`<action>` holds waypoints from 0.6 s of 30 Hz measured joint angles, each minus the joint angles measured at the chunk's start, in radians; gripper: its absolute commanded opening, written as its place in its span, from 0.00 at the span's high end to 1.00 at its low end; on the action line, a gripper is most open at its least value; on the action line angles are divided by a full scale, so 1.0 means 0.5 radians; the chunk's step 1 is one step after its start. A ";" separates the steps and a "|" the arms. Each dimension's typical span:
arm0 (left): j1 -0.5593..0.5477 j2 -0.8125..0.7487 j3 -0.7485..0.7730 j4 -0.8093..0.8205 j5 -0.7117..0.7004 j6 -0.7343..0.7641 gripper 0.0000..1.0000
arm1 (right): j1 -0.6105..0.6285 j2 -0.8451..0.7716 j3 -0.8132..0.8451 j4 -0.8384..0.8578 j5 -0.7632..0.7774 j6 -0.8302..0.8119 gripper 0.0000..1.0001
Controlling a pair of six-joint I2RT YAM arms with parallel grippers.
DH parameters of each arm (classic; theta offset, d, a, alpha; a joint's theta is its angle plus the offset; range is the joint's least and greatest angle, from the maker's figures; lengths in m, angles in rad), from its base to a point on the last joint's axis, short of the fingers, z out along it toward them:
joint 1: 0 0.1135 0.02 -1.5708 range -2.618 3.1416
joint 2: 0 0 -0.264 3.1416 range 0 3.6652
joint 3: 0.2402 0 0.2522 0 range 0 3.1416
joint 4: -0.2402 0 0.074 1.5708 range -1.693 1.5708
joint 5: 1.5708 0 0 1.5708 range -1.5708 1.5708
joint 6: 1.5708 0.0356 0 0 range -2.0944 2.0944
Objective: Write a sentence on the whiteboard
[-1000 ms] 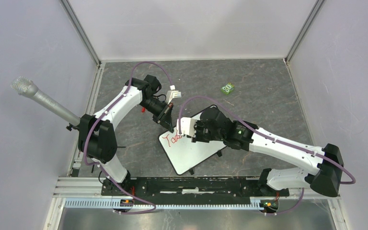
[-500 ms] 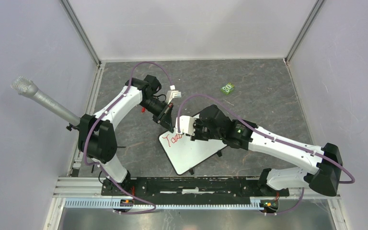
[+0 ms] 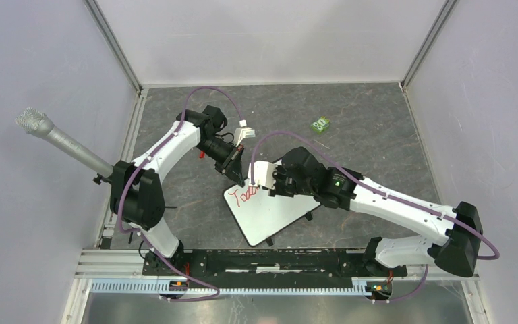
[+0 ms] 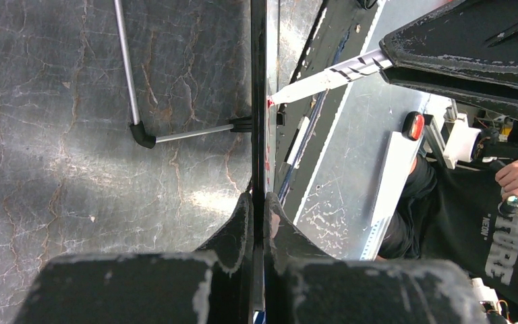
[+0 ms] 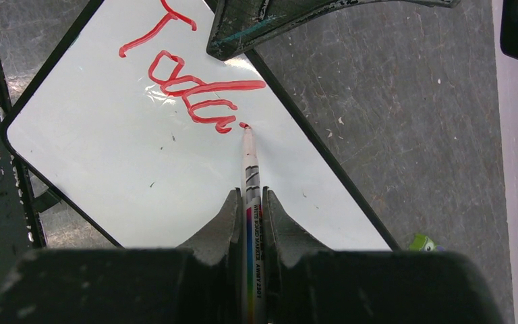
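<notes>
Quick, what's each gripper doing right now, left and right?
Left gripper: closed, clamping the edge of the whiteboard.
Right gripper: closed, holding the marker, its tip on the whiteboard.

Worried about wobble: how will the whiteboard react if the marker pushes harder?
Probably stiff: the whiteboard looks straight edge-on. Likely light and apt to tip on its thin wire leg, so the left gripper clamping its rim helps. Its glossy face may let the marker skid.
</notes>
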 measured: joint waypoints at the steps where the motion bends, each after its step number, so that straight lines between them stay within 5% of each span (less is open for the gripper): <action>1: 0.000 0.000 0.000 0.000 0.001 0.000 0.98 | 0.000 -0.002 0.000 -0.001 -0.002 0.001 1.00; 18: 0.000 0.000 0.000 -0.002 0.002 0.000 0.98 | -0.014 -0.069 -0.094 -0.011 -0.058 0.004 1.00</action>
